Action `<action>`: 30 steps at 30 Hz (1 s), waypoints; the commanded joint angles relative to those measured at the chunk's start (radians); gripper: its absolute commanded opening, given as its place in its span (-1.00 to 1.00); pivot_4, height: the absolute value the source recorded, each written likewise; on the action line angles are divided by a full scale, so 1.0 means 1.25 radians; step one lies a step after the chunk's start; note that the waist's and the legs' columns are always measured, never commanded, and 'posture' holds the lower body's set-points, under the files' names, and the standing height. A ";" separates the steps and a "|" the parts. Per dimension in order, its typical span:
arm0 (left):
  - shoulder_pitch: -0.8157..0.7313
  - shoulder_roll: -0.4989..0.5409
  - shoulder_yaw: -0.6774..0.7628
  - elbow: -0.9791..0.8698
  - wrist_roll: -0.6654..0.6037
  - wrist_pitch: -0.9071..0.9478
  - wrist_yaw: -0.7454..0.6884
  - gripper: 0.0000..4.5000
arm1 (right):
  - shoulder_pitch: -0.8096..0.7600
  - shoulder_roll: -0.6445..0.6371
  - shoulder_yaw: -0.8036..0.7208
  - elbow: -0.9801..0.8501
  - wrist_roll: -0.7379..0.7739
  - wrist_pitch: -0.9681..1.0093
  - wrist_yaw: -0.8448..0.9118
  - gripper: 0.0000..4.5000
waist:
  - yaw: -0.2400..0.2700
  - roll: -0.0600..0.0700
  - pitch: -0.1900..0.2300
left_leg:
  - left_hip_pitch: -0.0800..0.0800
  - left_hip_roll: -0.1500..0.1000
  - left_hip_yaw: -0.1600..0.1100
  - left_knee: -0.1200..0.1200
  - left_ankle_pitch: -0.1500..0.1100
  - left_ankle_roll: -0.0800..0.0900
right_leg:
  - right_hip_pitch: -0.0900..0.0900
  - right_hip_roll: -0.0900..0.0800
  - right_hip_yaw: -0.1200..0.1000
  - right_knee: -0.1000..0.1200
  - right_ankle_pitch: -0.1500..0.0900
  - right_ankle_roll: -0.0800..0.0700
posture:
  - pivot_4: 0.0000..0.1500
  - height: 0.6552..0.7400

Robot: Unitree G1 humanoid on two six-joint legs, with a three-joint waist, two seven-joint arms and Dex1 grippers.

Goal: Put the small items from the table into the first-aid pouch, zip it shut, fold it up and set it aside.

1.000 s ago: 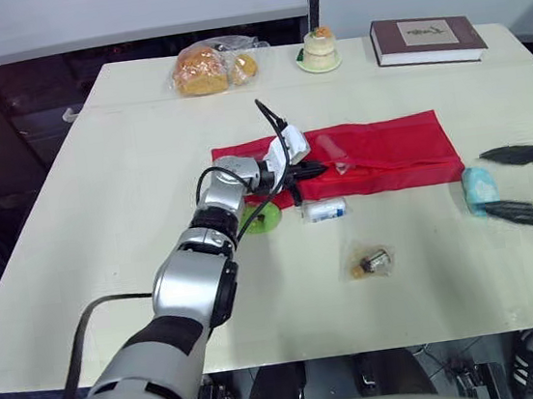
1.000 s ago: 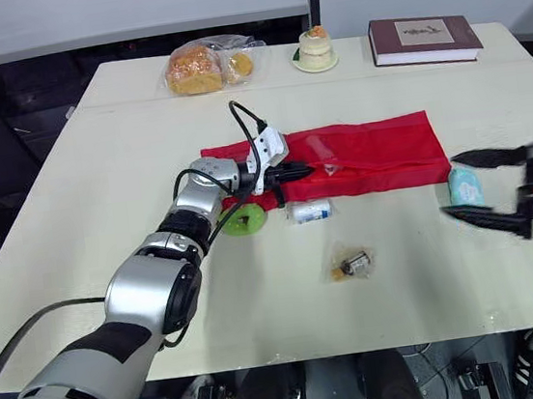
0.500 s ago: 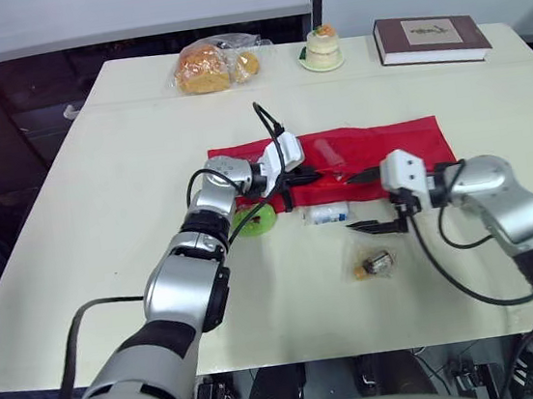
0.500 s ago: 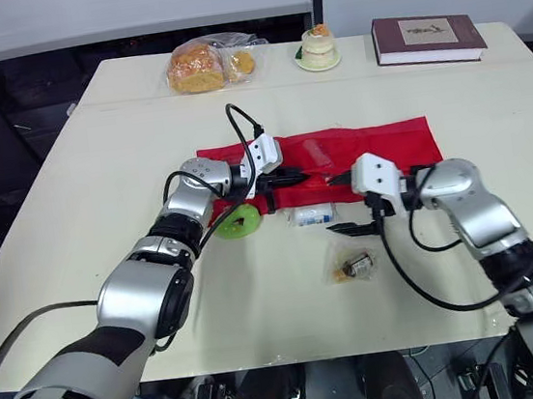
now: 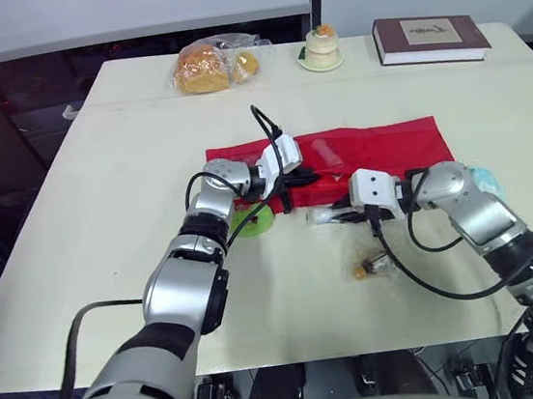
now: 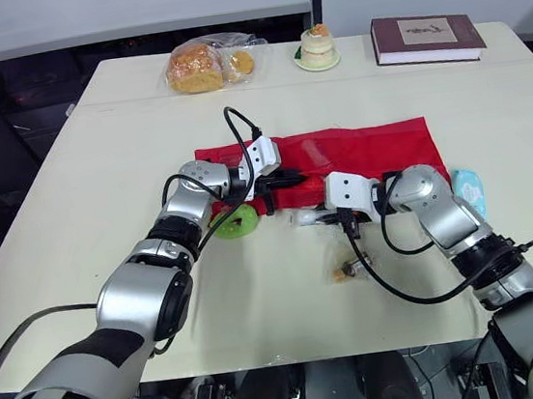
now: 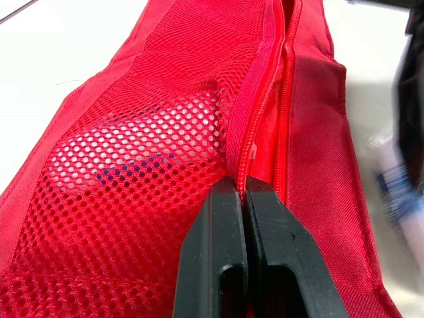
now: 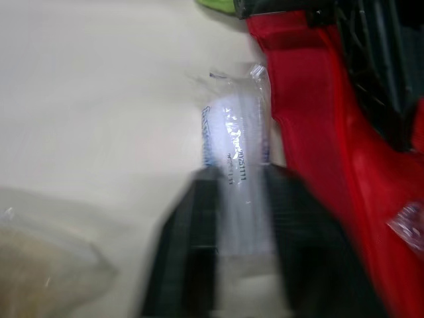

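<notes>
The red first-aid pouch [image 5: 377, 147] lies unfolded across the middle of the table, its mesh pocket [image 7: 139, 165] and zipper facing up. My left gripper [image 5: 301, 178] is shut on the pouch's zipper edge [image 7: 255, 142] near its left end. My right gripper [image 8: 235, 179] is just in front of the pouch, its fingers closed on either side of a white wrapped roll [image 8: 233, 132]. A green item [image 5: 255, 220] lies by the pouch's left corner. A clear packet with a small brown thing [image 5: 372, 266] sits nearer me. A light blue packet [image 5: 484, 180] lies off the pouch's right end.
Along the table's far edge stand a bag of bread [image 5: 207, 68], a small cake on a plate [image 5: 319, 49] and a brown book [image 5: 430, 38]. My right forearm [image 5: 478, 217] crosses the table's right side. A cable loops beside the brown packet.
My right arm swung in from the table's right side to the white roll, and its fingers went from wide open to closed on it. The left gripper kept its hold.
</notes>
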 commanded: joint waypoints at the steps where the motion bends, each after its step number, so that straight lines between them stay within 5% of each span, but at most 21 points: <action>1: -0.007 -0.008 0.004 -0.027 -0.011 -0.012 -0.001 -1.00 | 0.034 -0.030 -0.051 -0.111 0.028 0.115 -0.012 -0.99 | 0.002 0.000 0.000 | 0.000 0.000 0.000 0.000 0.000 0.000 | 0.000 0.000 0.000 0.000 0.000 0.000 | 1.00 1.00; 8: -0.007 -0.022 0.010 -0.038 -0.023 -0.008 -0.012 -1.00 | 0.078 0.001 -0.190 -0.245 0.122 0.438 -0.136 -0.99 | 0.004 0.000 0.000 | 0.000 0.000 -0.001 0.000 -0.001 0.002 | 0.000 0.000 0.000 0.001 0.000 0.000 | 1.00 1.00; 13: 0.001 -0.035 0.009 -0.050 -0.030 -0.008 -0.027 -1.00 | 0.069 0.058 -0.237 -0.204 0.106 0.567 -0.285 -0.99 | 0.003 0.000 0.000 | 0.000 0.000 -0.001 0.000 -0.001 0.002 | 0.000 0.000 0.000 0.001 0.000 0.000 | 1.00 1.00; 22: 0.010 -0.054 0.003 -0.074 -0.043 -0.002 -0.038 -1.00 | 0.020 0.130 -0.171 -0.176 0.105 0.588 -0.358 -0.99 | 0.000 0.000 0.000 | 0.000 0.000 -0.001 0.000 -0.001 0.003 | 0.000 0.000 0.000 0.001 0.000 0.000 | 1.00 1.00; 30: 0.041 -0.071 -0.011 -0.104 -0.043 0.004 -0.049 -1.00 | -0.042 0.308 -0.287 -0.129 0.156 0.647 -0.498 -0.99 | -0.001 0.000 0.000 | 0.000 0.000 -0.001 0.000 -0.001 0.002 | 0.000 0.000 0.000 0.001 0.000 0.000 | 1.00 1.00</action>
